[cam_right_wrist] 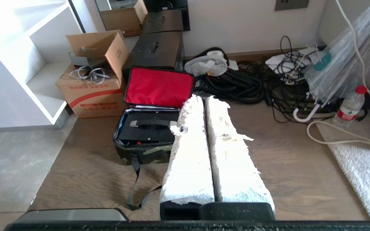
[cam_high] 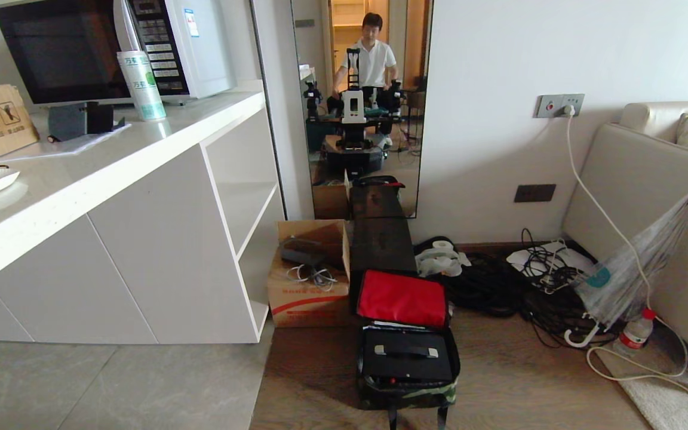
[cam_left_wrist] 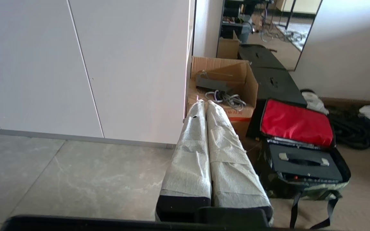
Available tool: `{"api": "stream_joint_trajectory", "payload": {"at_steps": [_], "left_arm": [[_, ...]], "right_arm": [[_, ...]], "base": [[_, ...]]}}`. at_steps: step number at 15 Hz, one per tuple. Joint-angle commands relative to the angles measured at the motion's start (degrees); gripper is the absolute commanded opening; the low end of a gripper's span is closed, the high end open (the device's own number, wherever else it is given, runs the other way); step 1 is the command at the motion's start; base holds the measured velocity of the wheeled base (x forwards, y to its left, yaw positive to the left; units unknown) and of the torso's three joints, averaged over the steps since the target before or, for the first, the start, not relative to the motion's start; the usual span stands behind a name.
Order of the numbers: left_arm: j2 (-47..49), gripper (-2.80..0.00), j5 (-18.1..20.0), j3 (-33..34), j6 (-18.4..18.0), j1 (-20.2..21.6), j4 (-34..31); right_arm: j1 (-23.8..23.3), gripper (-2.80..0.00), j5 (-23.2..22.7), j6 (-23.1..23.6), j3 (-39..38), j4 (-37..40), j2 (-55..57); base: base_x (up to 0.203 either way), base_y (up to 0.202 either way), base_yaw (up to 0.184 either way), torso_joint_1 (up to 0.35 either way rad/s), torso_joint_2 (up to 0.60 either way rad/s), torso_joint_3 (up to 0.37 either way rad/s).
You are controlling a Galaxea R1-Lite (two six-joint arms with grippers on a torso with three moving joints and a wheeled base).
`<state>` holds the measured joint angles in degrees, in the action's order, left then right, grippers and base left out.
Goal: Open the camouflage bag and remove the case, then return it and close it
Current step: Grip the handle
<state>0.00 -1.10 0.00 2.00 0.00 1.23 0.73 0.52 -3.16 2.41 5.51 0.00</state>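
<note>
The camouflage bag (cam_high: 407, 391) lies open on the wood floor, the case (cam_high: 407, 356) inside, bare floor on both sides. Cardboard box (cam_high: 308, 280) and cable pile (cam_high: 517, 286) crowd behind. Left gripper (cam_left_wrist: 206, 104) and right gripper (cam_right_wrist: 203, 98) hang short of it, fingers pressed together, holding nothing.

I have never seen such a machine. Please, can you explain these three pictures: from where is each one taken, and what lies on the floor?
It is a wheeled robot with two arms. One picture looks down from its head; the mirror reflects the robot and a person behind it. The others look along each hand: left hand, right hand, both shut and holding nothing. On the floor lies the camouflage bag, lid open with red lining, and the black case inside. Beside it stand a cardboard box, cables and an umbrella.
</note>
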Motion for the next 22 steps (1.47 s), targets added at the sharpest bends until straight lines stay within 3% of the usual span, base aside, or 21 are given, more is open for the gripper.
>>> {"api": "stream_joint_trajectory", "payload": {"at_steps": [1,22], "left_arm": [[0.02,-2.80,-0.05,0.44,-0.20,-0.08,-0.03],[0.00,-2.80,0.04,0.44,0.20,0.00,0.09]], "right_arm": [[-0.03,-2.80,0.00,-0.01,-0.02,0.03,0.02],[-0.03,-2.80,0.00,-0.01,0.00,0.03,0.09]], "base": [[0.000,0.000,0.000,0.000,0.00,0.000],[0.000,0.000,0.000,0.000,0.00,0.000]]}}
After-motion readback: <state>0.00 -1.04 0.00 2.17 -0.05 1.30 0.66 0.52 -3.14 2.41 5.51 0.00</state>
